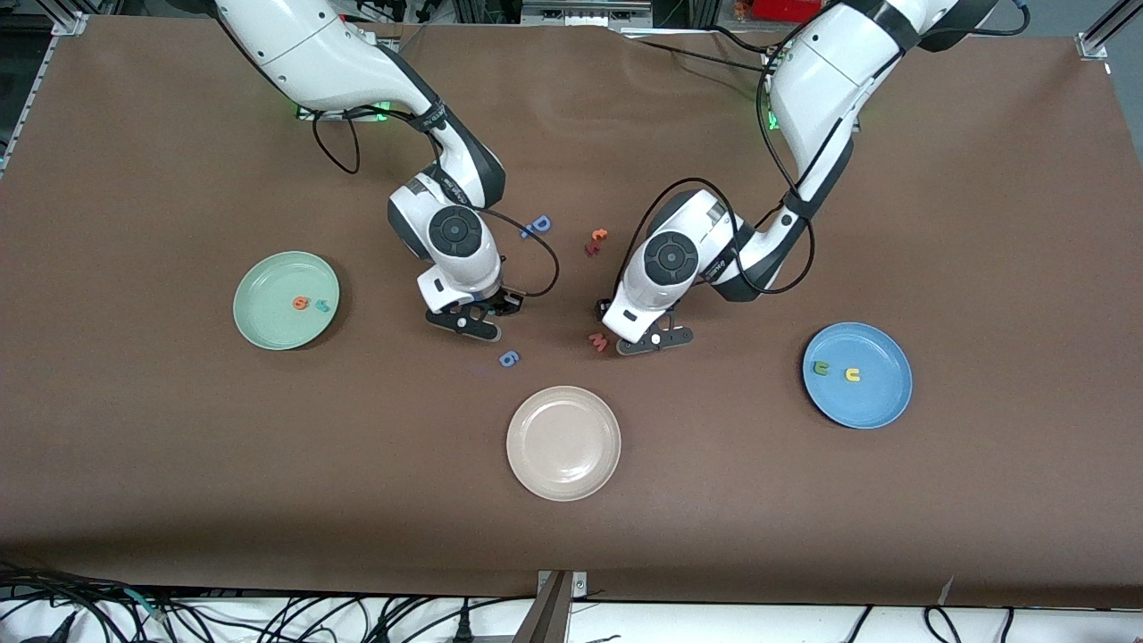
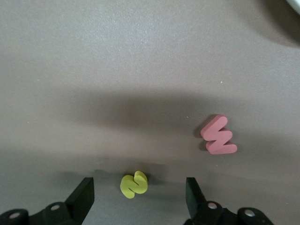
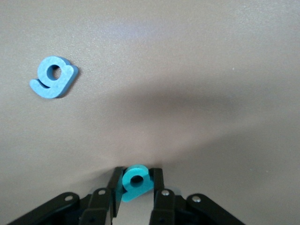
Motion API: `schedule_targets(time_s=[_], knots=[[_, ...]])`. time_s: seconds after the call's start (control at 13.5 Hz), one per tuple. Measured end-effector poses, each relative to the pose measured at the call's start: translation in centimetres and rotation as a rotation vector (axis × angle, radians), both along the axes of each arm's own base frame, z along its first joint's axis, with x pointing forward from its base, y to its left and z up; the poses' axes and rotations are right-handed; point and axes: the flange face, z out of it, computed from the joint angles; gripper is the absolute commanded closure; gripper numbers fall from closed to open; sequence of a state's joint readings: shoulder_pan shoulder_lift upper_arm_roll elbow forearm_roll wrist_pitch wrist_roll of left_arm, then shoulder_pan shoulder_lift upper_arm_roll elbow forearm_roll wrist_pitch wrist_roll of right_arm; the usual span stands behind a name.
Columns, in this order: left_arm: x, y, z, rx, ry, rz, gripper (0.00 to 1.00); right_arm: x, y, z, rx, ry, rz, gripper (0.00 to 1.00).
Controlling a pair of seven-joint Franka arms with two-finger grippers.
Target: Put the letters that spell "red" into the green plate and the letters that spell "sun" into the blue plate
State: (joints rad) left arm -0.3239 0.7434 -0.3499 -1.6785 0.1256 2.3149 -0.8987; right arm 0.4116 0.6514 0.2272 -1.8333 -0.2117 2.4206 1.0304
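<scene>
The green plate holds an orange e and a teal r. An olive n and a yellow u lie in the blue plate. My right gripper is low over the table's middle, shut on the teal d, with a finger pressed against each side. Toward the left arm's end, my left gripper stands open around the yellow s, which lies flat with a gap to each finger. The front view hides both of these letters.
A pink w lies beside the left gripper. A periwinkle 6-shaped letter lies just nearer the camera than the right gripper. A cream plate sits nearest the camera. A blue D and an orange-red pair lie nearer the bases.
</scene>
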Motion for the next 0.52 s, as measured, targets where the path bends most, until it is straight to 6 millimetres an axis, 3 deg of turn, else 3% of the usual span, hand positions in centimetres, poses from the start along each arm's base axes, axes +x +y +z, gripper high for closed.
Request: schedule_targets(time_s=[0.22,0.37,0.52], knots=[[-0.2,-0.1,-0.4,0.007,-0.038,0.002,0.15,1.3,-2.6,2.0,-0.054,0.023,0.028,0.95],[-0.5,-0.1,-0.8,0.013,-0.053,0.002,0.15,3.0,-6.1,5.5,-0.098,0.049,0.057,0.95],[-0.5,-0.1,-0.8,0.014,-0.054,0.012,0.22,4.5,-10.7,8.9,-0.137,0.090,0.099,0.95]])
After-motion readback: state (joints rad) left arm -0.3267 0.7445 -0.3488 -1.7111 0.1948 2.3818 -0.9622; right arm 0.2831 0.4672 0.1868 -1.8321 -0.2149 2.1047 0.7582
